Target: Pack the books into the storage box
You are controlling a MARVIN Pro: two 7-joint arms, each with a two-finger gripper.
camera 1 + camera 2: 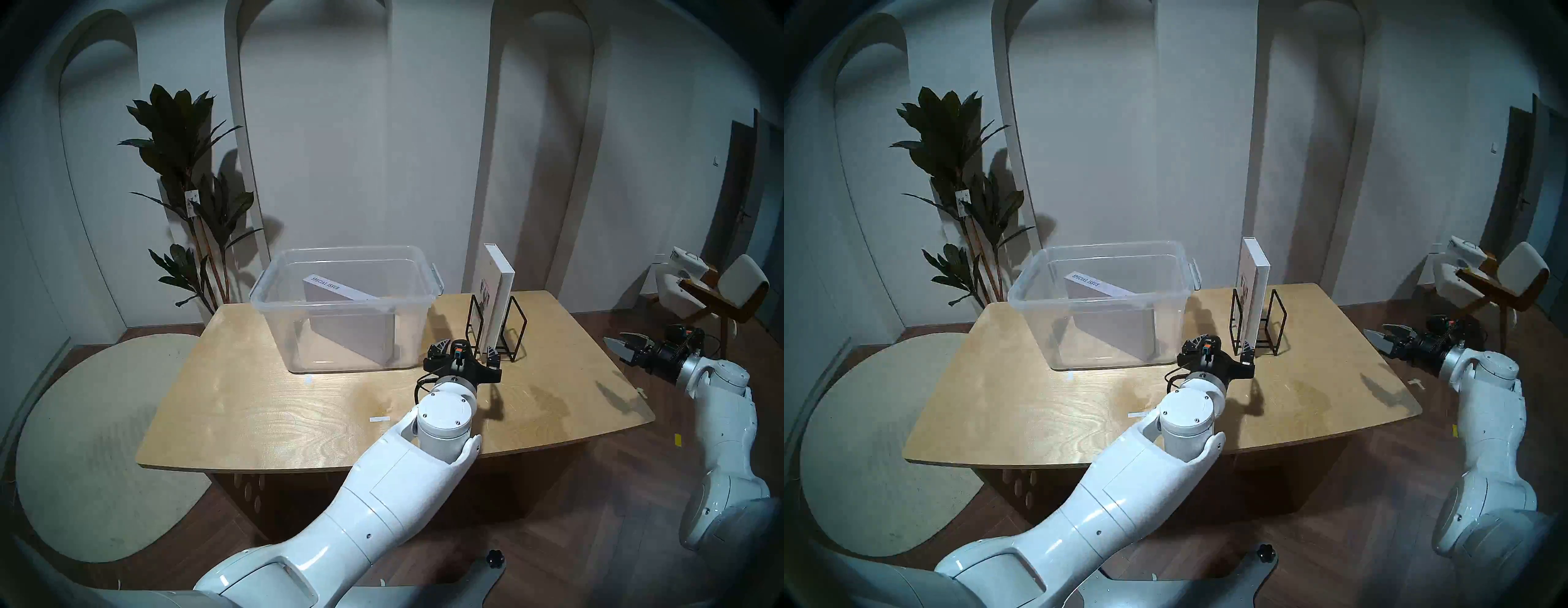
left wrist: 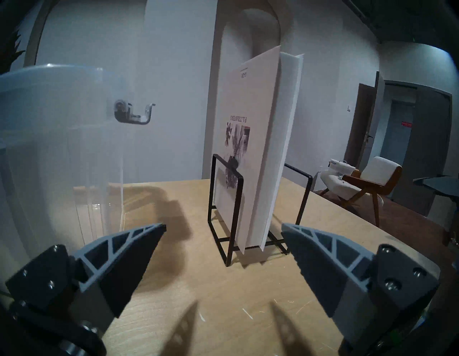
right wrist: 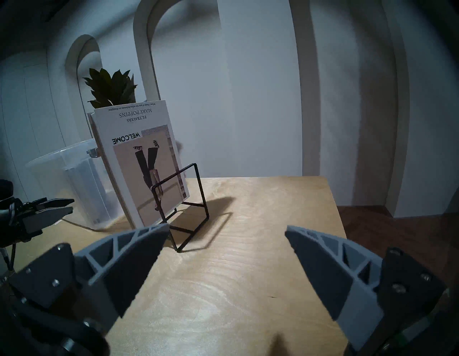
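Both my grippers stand wide and empty: my left gripper hovers low over the table, just near of the black wire rack, and my right gripper hangs over the table's right side. Upright in that rack stands the white book, right of the storage box. Inside the box the grey "SPECIAL ISSUE" book leans tilted.

White arched wall panels, herringbone wood floor, pale round rug — potted plant, wooden chair.
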